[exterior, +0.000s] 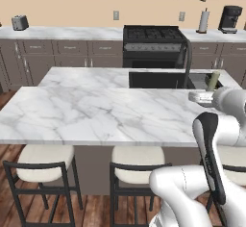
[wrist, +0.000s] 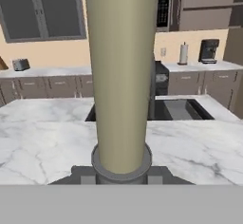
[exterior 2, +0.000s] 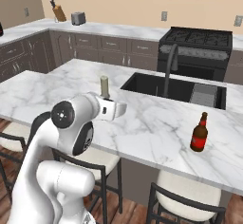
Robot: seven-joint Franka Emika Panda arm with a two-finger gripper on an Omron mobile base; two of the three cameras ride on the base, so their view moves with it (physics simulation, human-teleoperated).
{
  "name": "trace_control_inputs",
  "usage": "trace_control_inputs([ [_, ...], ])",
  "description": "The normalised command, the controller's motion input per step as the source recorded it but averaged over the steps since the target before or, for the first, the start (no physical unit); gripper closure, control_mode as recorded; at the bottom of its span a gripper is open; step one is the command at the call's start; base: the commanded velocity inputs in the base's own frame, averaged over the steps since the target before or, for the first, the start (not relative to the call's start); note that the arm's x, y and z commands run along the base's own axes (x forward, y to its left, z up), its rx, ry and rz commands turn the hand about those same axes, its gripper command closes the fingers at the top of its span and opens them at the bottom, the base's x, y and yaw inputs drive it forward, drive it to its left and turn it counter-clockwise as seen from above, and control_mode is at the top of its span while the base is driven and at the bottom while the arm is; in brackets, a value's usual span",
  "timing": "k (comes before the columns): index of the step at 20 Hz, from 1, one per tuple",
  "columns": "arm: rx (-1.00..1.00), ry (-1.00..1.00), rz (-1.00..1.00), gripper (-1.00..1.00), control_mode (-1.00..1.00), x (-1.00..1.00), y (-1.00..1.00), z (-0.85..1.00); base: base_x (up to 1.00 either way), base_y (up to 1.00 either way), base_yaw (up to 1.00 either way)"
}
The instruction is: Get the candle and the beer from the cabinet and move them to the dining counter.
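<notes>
the gripper (exterior 2: 105, 105) is clamped on the candle (wrist: 122, 76), its fingers closed against the round dark grey holder base at the bottom of the pale olive-beige stick. in the hand view the candle stands upright and very close to the lens, rising from the fingers up almost to the top of the frame, with the dining counter (wrist: 42, 147) spread out below it. from the right base view the candle (exterior 2: 104, 86) pokes up just above the white wrist, over the near part of the dining counter (exterior 2: 152, 128), a little to the left of the black sink (exterior 2: 175, 89) and its dark faucet (exterior 2: 169, 69). whether the holder base touches the marble cannot be told. from the left base view the candle (exterior: 212, 81) shows as a short stub at the right edge, above the white hand. the beer (exterior 2: 199, 134) stands upright on the dining counter, well apart from the candle, toward the right end of the slab near the front edge. cream-cushioned stools (exterior: 45, 156) sit tucked under the overhang. a black stove (exterior: 153, 42) stands against the back wall.
</notes>
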Motion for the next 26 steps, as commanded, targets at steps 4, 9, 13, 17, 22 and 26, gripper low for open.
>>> trace_control_inputs([
  [4, -0.12, 0.03, 0.24, 1.00, -1.00, 0.14, -0.16, -0.17, 0.00, 0.00, 0.00],
  [9, -0.18, 0.03, 0.26, 1.00, -1.00, 0.00, -0.01, -0.19, 0.00, 0.00, 0.00],
  [13, -0.16, 0.01, 0.27, 1.00, -1.00, 0.02, 0.11, -0.17, 0.00, 0.00, 0.00],
  [17, -0.03, 0.00, 0.18, 1.00, -1.00, 0.03, 0.03, -0.24, 0.00, 0.00, 0.00],
  [22, 0.00, 0.00, 0.04, 1.00, -1.00, 0.06, -0.01, -0.09, 0.00, 0.00, 0.00],
  [26, 0.00, 0.00, 0.05, 1.00, -1.00, 0.22, -0.01, -0.05, 0.00, 0.00, 0.00],
])
